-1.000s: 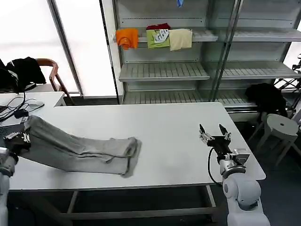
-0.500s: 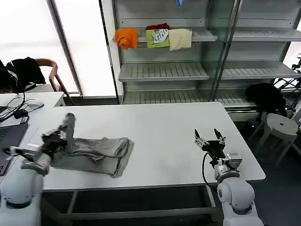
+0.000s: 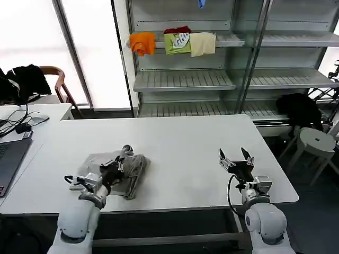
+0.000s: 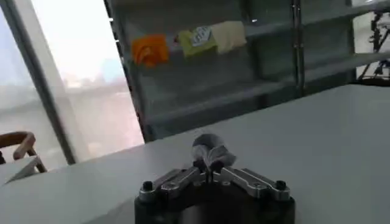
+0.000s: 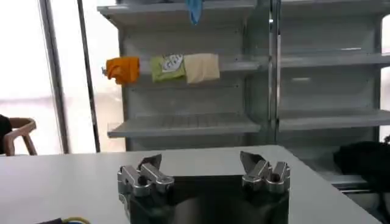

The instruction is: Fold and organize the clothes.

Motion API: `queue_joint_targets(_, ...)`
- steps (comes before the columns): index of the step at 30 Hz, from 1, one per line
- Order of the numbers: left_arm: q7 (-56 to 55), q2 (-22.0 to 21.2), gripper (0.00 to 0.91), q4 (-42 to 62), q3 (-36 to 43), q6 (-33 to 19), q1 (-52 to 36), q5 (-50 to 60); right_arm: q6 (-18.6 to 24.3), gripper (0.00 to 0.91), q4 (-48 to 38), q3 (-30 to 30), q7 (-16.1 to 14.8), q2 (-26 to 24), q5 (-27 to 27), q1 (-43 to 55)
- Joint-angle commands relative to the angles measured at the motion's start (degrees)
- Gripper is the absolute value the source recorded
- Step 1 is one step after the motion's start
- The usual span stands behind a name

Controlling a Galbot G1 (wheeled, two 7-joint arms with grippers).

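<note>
Left hand [image 3: 117, 168] pinched shut on grey shirt [image 3: 132, 168], its folds reaching to both sides; right hand [image 3: 235, 161] open, empty, well apart

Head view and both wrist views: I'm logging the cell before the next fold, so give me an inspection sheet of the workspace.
Surface: white table, bare apart from the garment.
Job's things: one light grey shirt, partly folded, one end held up, near the table's front left.
Clutter: laptop on the side desk at the left.
Grippers: left tool shut on a pinch of the shirt's cloth; right tool open, held over the table's right front, holding nothing.
Cables: black cable looping at the right wrist; cords on the side desk.
Surroundings: shelving behind with orange garment, green garment and cream garment; chair with black clothing; stool.
</note>
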Motion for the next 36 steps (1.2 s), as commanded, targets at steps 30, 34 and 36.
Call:
queue_joint_targets(30,-2.3,13.1,0.907,8.8,-20.3,-1.0,0.4,-22.5,0.1,0.907,-3.2,-2.3,-0.2,0.0,-2.0,1.8)
queue_joint_targets(34,-2.0,12.3,0.907,11.8,-18.9,-0.5,0.8,-22.1,0.0,0.907,-3.5,-3.3,-0.2,0.6,-2.9,2.4)
queue_joint_targets(36,-2.0,11.4,0.907,13.4,-18.4,-0.4,0.6,-22.1,-0.1,0.907,-3.3,-3.5,-0.2,0.6,-3.2,2.5)
